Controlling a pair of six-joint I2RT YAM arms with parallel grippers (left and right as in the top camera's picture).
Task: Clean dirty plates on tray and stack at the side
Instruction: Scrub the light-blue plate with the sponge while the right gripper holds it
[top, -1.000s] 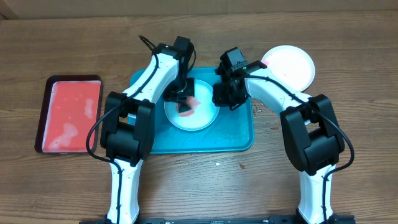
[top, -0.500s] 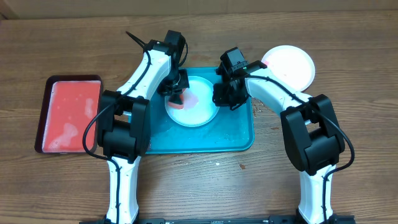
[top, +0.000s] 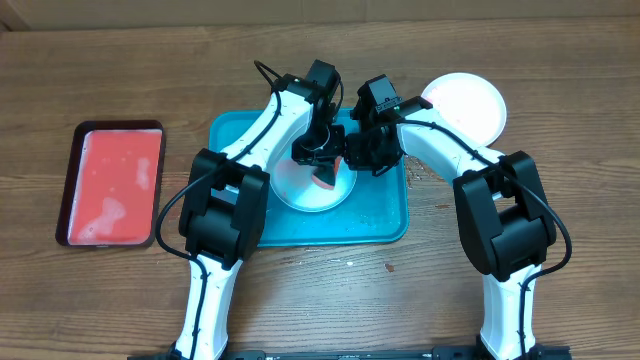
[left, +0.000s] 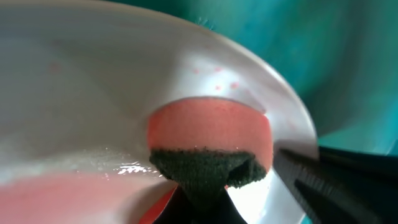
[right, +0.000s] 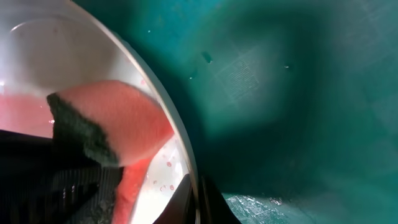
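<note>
Pressing sponge (left: 208, 134) on plate (left: 81, 93) | left gripper (top: 322, 168) clamped on sponge | right gripper (top: 350, 158) pinching plate rim

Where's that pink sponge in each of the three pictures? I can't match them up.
Overhead: the sponge is mid-picture, on the plate in the teal tray.
Left wrist: sponge at centre, dark pad underneath.
Right wrist: sponge left of centre.
Shared landmark: the plate's pale rim against the teal tray.
</note>
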